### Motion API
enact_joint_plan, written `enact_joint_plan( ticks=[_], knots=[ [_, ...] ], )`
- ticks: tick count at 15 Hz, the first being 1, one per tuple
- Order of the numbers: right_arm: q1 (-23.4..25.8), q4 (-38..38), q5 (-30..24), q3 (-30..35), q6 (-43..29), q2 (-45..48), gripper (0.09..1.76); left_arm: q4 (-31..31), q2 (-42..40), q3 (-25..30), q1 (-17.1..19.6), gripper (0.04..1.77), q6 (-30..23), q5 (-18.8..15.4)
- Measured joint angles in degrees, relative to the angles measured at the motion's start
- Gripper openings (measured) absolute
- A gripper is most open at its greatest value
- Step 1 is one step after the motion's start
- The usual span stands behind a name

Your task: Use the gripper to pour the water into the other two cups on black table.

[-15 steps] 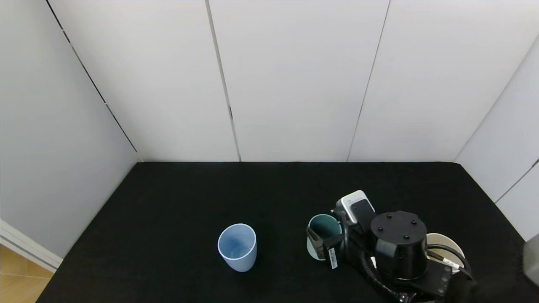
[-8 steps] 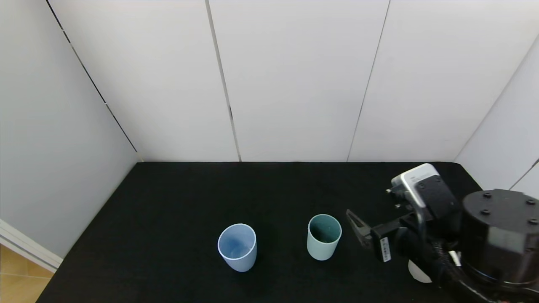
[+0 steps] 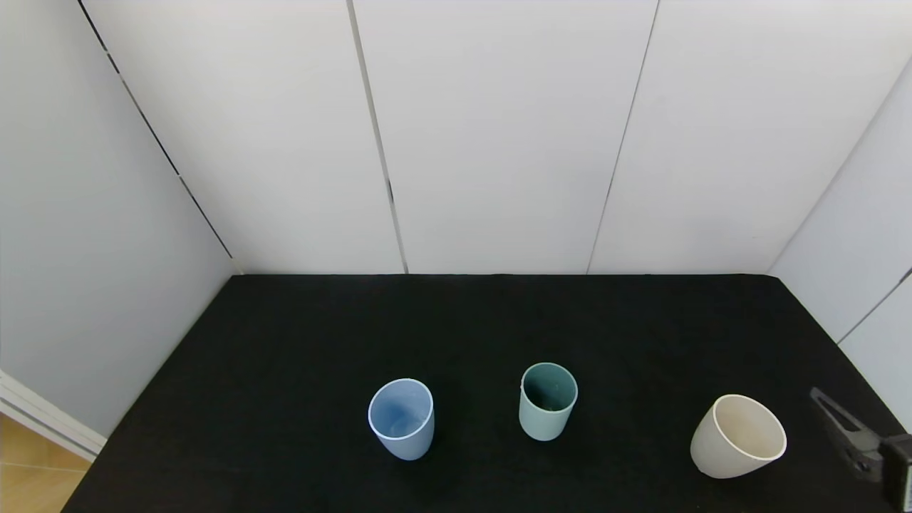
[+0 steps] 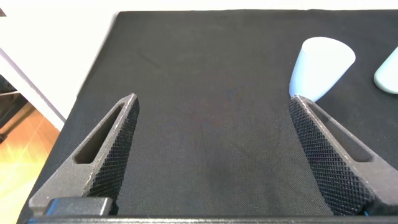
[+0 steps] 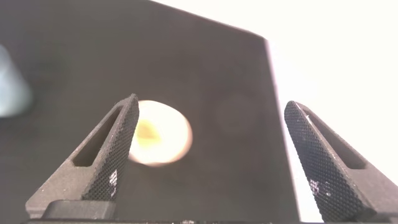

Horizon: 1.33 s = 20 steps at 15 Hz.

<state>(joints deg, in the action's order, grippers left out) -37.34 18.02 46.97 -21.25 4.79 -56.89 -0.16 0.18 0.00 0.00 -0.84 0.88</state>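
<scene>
Three cups stand upright on the black table [image 3: 320, 335]. The light blue cup [image 3: 401, 419] is front left, the teal-green cup [image 3: 548, 402] in the middle, and the cream-white cup [image 3: 739, 436] front right. I cannot make out water in any of them. My right gripper [image 5: 212, 102] is open and empty, with one of its fingers [image 3: 844, 427] at the head view's lower right corner, right of the cream cup [image 5: 158, 132]. My left gripper [image 4: 213, 98] is open and empty, high over the table, with the light blue cup [image 4: 321, 65] beyond one finger.
White wall panels [image 3: 499, 142] enclose the table at the back and on both sides. The table's left edge drops to a wooden floor [image 4: 15, 149]. The teal-green cup [image 4: 388, 71] shows at the edge of the left wrist view.
My right gripper has let go of the teal-green cup and drawn back to the right, almost out of the head view. The cream cup is now uncovered. The cups have not moved.
</scene>
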Motion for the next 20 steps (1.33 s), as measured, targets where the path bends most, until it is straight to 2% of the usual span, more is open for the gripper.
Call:
enact_joint_plan(
  ticks=[3, 6, 9, 11, 14, 16, 19, 20],
  knots=[
    [11.6, -0.5, 1.5, 5.3, -0.8, 5.1, 1.70, 0.0, 0.0, 0.0, 0.0, 1.72, 0.0, 0.0],
    [19.7, -1.0, 7.4, 9.5, -0.8, 11.8, 1.70, 0.0, 0.0, 0.0, 0.0, 1.72, 0.0, 0.0],
    [26.4, -2.8, 10.1, 10.6, 6.2, 22.1, 1.70, 0.0, 0.0, 0.0, 0.0, 1.72, 0.0, 0.0],
    [31.1, -6.8, 9.0, 10.5, 10.9, 30.8, 1.70, 0.0, 0.0, 0.0, 0.0, 1.72, 0.0, 0.0],
    [35.3, -15.7, -0.4, 9.8, 14.8, 43.3, 1.70, 0.0, 0.0, 0.0, 0.0, 1.72, 0.0, 0.0],
    [36.3, -18.9, -13.7, 10.2, 14.3, 50.2, 1.70, 0.0, 0.0, 0.0, 0.0, 1.72, 0.0, 0.0],
    [36.9, -20.0, -35.2, 13.7, 3.2, 55.1, 1.70, 0.0, 0.0, 0.0, 0.0, 1.72, 0.0, 0.0],
    [37.0, -20.0, -39.9, 14.7, -2.0, 55.8, 1.70, 0.0, 0.0, 0.0, 0.0, 1.72, 0.0, 0.0]
  ],
)
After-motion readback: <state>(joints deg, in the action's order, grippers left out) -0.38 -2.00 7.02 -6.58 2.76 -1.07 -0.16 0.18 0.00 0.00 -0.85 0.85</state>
